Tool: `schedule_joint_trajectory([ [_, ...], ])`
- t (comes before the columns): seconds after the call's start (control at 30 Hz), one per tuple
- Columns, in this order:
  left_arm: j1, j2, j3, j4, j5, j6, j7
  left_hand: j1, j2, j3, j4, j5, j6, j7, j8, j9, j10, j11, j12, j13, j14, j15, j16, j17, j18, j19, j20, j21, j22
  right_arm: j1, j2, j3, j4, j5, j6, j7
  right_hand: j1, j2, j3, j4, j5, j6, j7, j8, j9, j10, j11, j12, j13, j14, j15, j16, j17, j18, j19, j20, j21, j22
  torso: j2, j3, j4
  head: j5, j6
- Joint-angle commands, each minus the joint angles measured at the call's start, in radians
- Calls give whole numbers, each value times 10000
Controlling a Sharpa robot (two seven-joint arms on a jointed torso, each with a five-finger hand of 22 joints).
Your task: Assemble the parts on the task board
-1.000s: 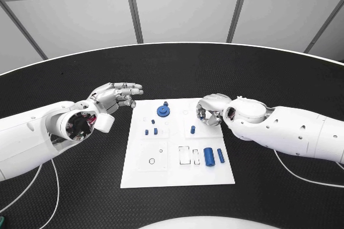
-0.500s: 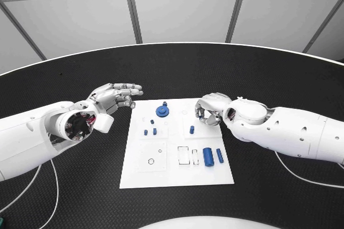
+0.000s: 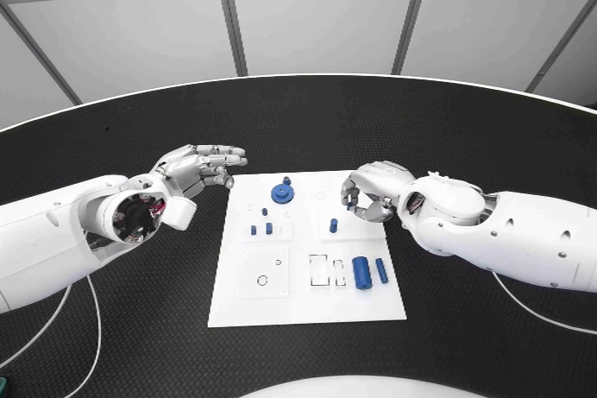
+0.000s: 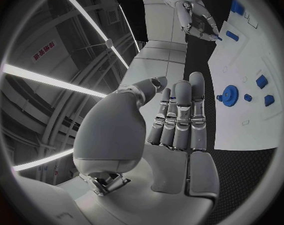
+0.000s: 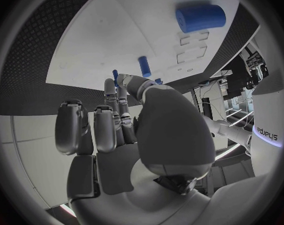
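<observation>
Start at the right hand (image 3: 369, 192), curled over the far right part of the task board (image 3: 373, 305), fingertips pointing down at the white surface. Cannot tell grasp from release there, but note a blue speck (image 5: 115, 75) by the fingertips in the right wrist view, most likely a held part. Probably a pick or a seating near the upright peg (image 3: 334, 225), just beside the hand on the robot's side. Move only straight up or down, keep the wrist level, keep the small piece pinched, and avoid brushing that peg. Further from the hand toward the robot, expect easy rolling from the thick cylinder (image 3: 361, 272) and the slim bar (image 3: 380, 271), lying side by side on the board; beside them, see the rectangular slots (image 3: 318, 271) with only white inside. Beyond those, find two round holes (image 3: 262, 280), nothing blue in them. Across the board from the hand, note the gear (image 3: 284, 193) and three short pegs (image 3: 264, 211). Past the board's far left corner, leave the left hand (image 3: 199, 169) as is: released, fingers stretched out, grasping nothing.
</observation>
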Motion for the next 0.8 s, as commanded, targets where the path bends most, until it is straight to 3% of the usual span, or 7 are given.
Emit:
schedule_joint_trajectory([
  [0.03, 0, 40, 0, -56, 0, 15, 2, 45, 36, -56, 18, -2, -34, 19, -67, -8, -51, 19, 65, 12, -71, 15, -55, -13, 150, -57, 10, -53, -9, 19, -194, 84, 578, 0, -96, -23, -98, -4, -79, -5, -14, 65, 4, 40, 24, 72, 13, -59, 3, 606, -64, 58, 410, -149, 421, -61, 58, 1338, -31, -3, -22, 35, 12],
  [0.23, -2, 114, 0, -132, 1, 62, 2, 49, 42, -59, 18, 0, -42, 24, -72, -11, -63, 24, 66, 13, -78, 20, -57, -17, 149, -58, 14, -56, -11, 47, -205, 190, 1263, 0, -297, 9, -104, -8, -83, -7, -3, 68, 1, 42, 28, 75, 10, -63, 2, 607, -66, 62, 414, -150, 422, -63, 60, 1340, -64, -15, -29, 110, 11],
  [0.43, -3, 201, 0, -197, 0, 130, -6, 49, 42, -59, 18, 0, -42, 24, -72, -11, -63, 24, 66, 13, -78, 20, -57, -17, 149, -58, 14, -56, -11, 50, 228, 222, 1601, 1, -439, 159, -103, -5, -81, -15, 20, 71, -3, 44, 36, 84, 5, -70, 2, 607, -71, 60, 410, -145, 415, -65, 39, 1328, -64, -19, -11, 401, -10],
  [0.53, -3, 263, -1, -243, 0, 159, -8, 49, 42, -59, 18, 0, -42, 24, -72, -11, -63, 24, 66, 13, -78, 20, -57, -17, 149, -58, 14, -56, -11, 34, 570, 222, 1577, 2, -436, 261, -102, -4, -79, -18, 29, 71, -3, 44, 38, 86, 4, -74, 1, 606, -73, 58, 407, -143, 413, -67, 30, 1323, -62, -28, -3, 615, -55],
  [0.6, -3, 300, -1, -269, 0, 173, -10, 49, 42, -59, 18, 0, -42, 24, -72, -11, -63, 24, 66, 13, -78, 20, -57, -17, 149, -58, 14, -56, -11, 4, 781, 219, 1494, 3, -415, 321, -102, -3, -79, -19, 33, 71, -2, 43, 39, 87, 4, -75, 1, 606, -74, 57, 404, -142, 413, -67, 30, 1324, -64, -30, -10, 857, -74],
  [0.7, -4, 381, -1, -324, 0, 207, -8, 53, 63, -63, 25, 1, -44, 29, -73, -13, -73, 29, 72, 16, -88, 26, -59, -21, 148, -62, 19, -62, -15, -172, 1138, 213, 1298, 3, -348, 399, -104, 3, -73, -24, 59, 60, 3, 37, 44, 85, 8, -89, -2, 601, -76, 41, 381, -132, 399, -70, -17, 1296, -60, -29, -18, 1199, -127],
  [0.8, -4, 459, -1, -377, 0, 246, -7, 53, 63, -63, 25, 1, -44, 29, -73, -13, -73, 29, 72, 16, -88, 26, -59, -21, 148, -62, 19, -62, -15, -365, 1438, 208, 1076, 4, -277, 452, -111, 13, -67, -26, 86, 44, 15, 27, 48, 79, 15, -108, -7, 600, -74, 40, 380, -126, 392, -72, -41, 1282, -49, -30, -7, 1418, -181],
])
